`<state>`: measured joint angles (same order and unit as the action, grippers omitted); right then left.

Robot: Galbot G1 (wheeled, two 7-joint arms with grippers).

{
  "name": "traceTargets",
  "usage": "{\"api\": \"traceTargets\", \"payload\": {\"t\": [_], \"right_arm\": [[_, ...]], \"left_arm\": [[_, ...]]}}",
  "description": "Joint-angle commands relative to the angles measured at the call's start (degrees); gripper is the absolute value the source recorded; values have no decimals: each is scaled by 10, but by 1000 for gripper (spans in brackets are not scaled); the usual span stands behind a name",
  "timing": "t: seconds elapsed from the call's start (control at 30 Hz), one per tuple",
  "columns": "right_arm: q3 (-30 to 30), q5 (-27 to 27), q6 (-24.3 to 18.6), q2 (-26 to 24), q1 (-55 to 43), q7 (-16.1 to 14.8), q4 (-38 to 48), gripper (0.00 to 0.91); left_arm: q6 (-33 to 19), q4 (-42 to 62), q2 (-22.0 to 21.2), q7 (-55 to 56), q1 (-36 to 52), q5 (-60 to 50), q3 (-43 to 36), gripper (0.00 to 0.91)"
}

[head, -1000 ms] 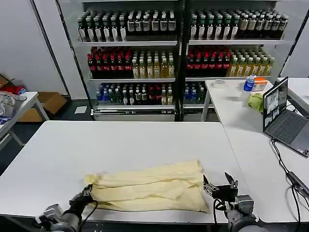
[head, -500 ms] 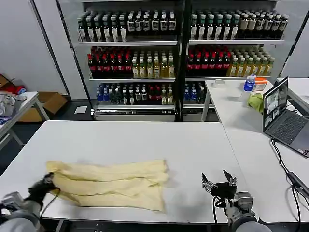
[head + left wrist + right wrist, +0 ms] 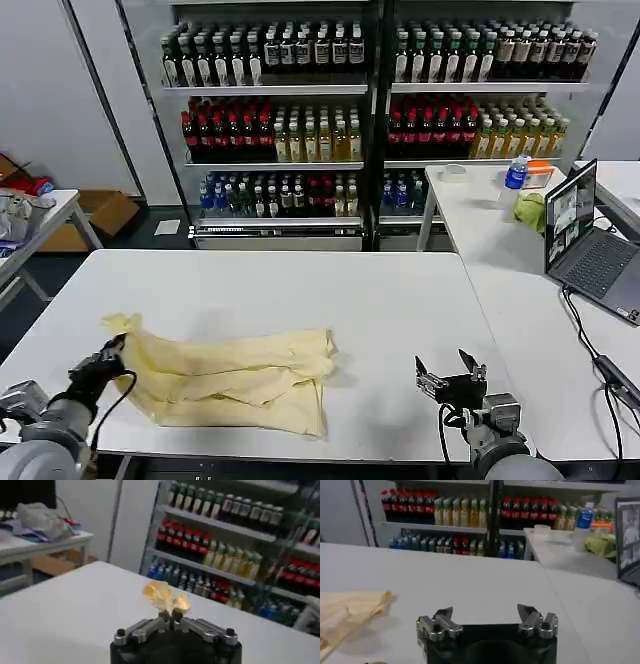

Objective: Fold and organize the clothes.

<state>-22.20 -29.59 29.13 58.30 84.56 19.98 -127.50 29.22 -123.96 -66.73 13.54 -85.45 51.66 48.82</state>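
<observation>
T-shirt [image 3: 235,378] lying crumpled on the white table [image 3: 300,290], toward its front-left part, one corner lifted off the surface | left gripper [image 3: 108,357] at the table's front-left edge, fingers clamped on that raised corner | right gripper [image 3: 447,380] near the table's front-right edge, fingers spread, holding nothing, well apart from the shirt

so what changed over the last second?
The left gripper, shut on the T-shirt, dragged it across the table toward the robot's left, and its end is now lifted and bunched. The right gripper, beside the shirt a second ago, now stands open and apart from it. The laptop stayed put.
</observation>
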Motion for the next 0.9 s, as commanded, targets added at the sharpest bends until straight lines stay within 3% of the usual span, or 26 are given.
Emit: {"api": "traceTargets", "payload": {"t": [0.03, 0.43, 0.9], "right_arm": [[3, 1, -1, 0, -1, 0, 2, 907], [7, 7, -2, 10, -1, 0, 5, 907], [7, 8, -1, 11, -3, 1, 13, 907]], "left_arm": [[14, -60, -50, 13, 6, 60, -85, 10], [6, -30, -97, 18, 40, -3, -218, 10], [-19, 46, -116, 34, 100, -26, -298, 10]]}}
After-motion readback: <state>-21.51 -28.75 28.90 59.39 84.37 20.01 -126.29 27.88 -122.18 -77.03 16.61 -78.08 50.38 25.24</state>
